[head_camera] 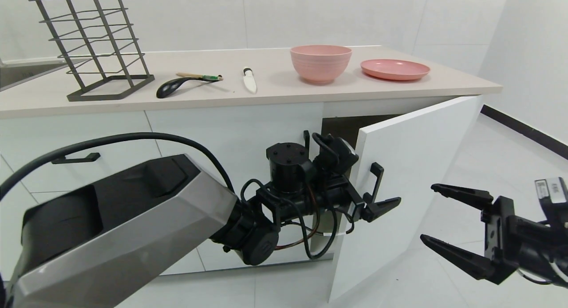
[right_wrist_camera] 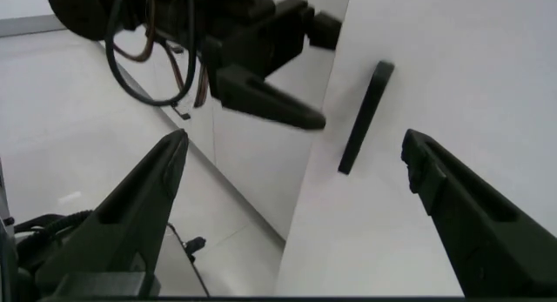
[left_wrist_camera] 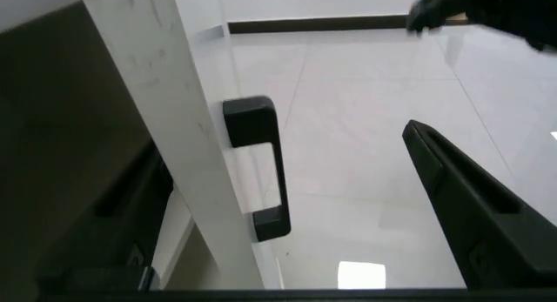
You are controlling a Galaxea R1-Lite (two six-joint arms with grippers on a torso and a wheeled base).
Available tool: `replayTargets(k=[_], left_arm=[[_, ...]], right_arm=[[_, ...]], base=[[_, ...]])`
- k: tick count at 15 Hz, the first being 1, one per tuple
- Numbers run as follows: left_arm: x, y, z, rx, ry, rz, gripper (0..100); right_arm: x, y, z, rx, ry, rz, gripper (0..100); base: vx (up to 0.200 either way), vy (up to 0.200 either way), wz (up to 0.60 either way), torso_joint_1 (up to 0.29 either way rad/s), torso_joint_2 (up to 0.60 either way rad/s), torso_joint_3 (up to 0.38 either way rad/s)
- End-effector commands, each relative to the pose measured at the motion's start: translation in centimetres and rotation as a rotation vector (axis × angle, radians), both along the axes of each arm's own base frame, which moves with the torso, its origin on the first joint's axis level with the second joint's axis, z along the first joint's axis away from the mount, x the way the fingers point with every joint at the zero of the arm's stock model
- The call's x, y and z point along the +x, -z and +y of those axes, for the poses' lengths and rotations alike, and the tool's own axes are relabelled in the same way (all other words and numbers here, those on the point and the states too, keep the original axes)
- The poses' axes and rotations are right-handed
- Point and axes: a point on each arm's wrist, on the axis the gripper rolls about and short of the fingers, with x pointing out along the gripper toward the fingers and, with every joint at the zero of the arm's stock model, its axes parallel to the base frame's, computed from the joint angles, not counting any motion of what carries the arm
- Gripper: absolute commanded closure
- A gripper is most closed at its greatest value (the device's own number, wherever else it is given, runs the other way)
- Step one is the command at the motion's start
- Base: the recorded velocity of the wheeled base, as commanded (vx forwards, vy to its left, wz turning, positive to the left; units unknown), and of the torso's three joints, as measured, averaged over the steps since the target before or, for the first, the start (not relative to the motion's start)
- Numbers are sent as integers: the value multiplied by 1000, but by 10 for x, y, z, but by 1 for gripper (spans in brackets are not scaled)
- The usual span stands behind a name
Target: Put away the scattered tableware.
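Note:
On the beige counter (head_camera: 266, 92) lie a black spoon (head_camera: 171, 86), a wooden-handled utensil (head_camera: 199, 76) and a white knife (head_camera: 250, 80). Further right stand a pink bowl (head_camera: 320, 62) and a pink plate (head_camera: 395, 69). Below them the white cabinet door (head_camera: 408, 175) hangs open. My left gripper (head_camera: 377, 206) is open and straddles the door's free edge beside the black handle (head_camera: 376, 179); the handle (left_wrist_camera: 261, 167) shows between its fingers. My right gripper (head_camera: 428, 212) is open and holds nothing, in front of the door face, apart from the handle (right_wrist_camera: 365, 115).
A dark wire rack (head_camera: 95, 41) stands at the counter's left, with a sink (head_camera: 22, 73) beyond it. A drawer handle (head_camera: 75, 158) is on the left cabinet front. White floor (head_camera: 488, 157) lies open to the right of the door.

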Motion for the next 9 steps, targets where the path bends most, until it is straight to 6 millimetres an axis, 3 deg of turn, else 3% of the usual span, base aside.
replayTargets(k=[1,9], left_arm=[[-7,5,-7,7,23,6,0],[-31,18,-31,8,106,9,0]], right_arm=[[-11,-14,-1,8,2,-77,0],[-16,-19,-1,7,-1,-113,0]], base=[[0,0,0,0,0,0],[0,0,0,0,0,0]])
